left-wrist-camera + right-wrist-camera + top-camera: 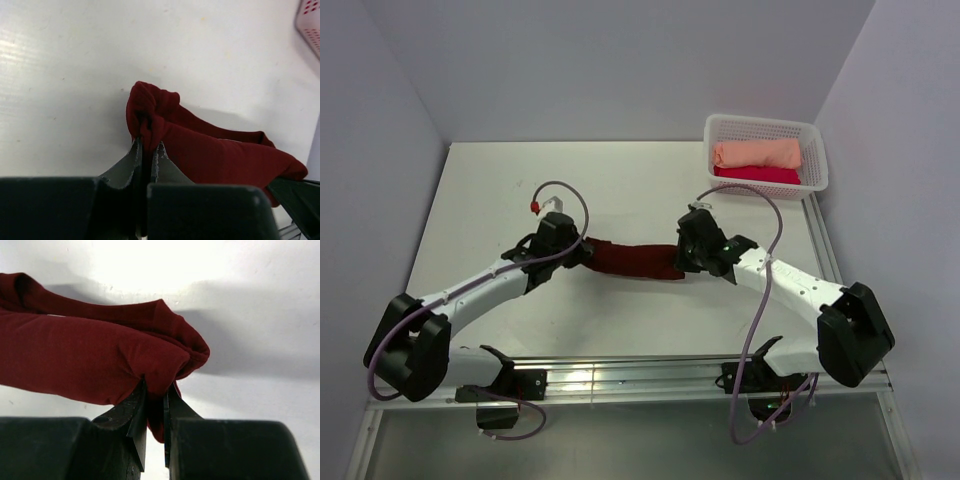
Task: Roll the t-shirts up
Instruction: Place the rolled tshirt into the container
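Observation:
A dark maroon t-shirt (634, 259), rolled into a long bundle, stretches across the middle of the table between my two grippers. My left gripper (582, 251) is shut on its left end, with the cloth bunched between the fingertips (136, 150) in the left wrist view. My right gripper (682, 258) is shut on the right end, where a fold of the maroon t-shirt (90, 355) hangs between the fingers. A rolled peach t-shirt (756, 153) and a crimson-pink t-shirt (758, 175) lie in the basket.
A white mesh basket (817, 150) stands at the back right corner of the white table (490, 190). A metal rail (640, 372) runs along the near edge by the arm bases. Walls close in left, back and right.

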You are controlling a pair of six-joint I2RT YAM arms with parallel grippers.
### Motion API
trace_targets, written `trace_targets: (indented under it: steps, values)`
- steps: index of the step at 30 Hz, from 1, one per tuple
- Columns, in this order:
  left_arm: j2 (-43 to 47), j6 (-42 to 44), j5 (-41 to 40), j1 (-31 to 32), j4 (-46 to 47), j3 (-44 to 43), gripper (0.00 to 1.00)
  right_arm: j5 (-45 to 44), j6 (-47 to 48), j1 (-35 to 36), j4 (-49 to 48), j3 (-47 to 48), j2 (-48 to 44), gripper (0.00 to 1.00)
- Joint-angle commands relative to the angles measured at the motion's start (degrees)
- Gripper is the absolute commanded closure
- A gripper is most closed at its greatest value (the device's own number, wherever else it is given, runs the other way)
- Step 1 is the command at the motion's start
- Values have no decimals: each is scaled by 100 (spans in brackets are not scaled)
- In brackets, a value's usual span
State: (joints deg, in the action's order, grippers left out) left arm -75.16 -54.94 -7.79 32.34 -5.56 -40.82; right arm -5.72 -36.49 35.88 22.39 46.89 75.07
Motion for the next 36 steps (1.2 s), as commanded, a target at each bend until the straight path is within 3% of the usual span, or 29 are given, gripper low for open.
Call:
trace_targets:
  steps: [1,9,15,27,32,36]
  values:
    - [151,159,-135,9,-235,-479,100,-369,160,-212,248,390,-203,100]
    - [-525,36,-197,168,107,-1419,100,-729,204,-625,415,1330,209,100]
    - [-1439,325,-355,194,213,-2999,100,-694,353,-1363,538,2507,903,100]
    - [-3953,1669,313,352,1347,-5899,100,-633,748,-2435,125,4906,3080,100]
    - [-4779,1995,453,475,1716,-6675,100,-352,845,-2796,64,6295,4067,100]
    - [-5605,1970,734,475,1489,-8024,100,-54,705,-3130,623,7271,5006,100]
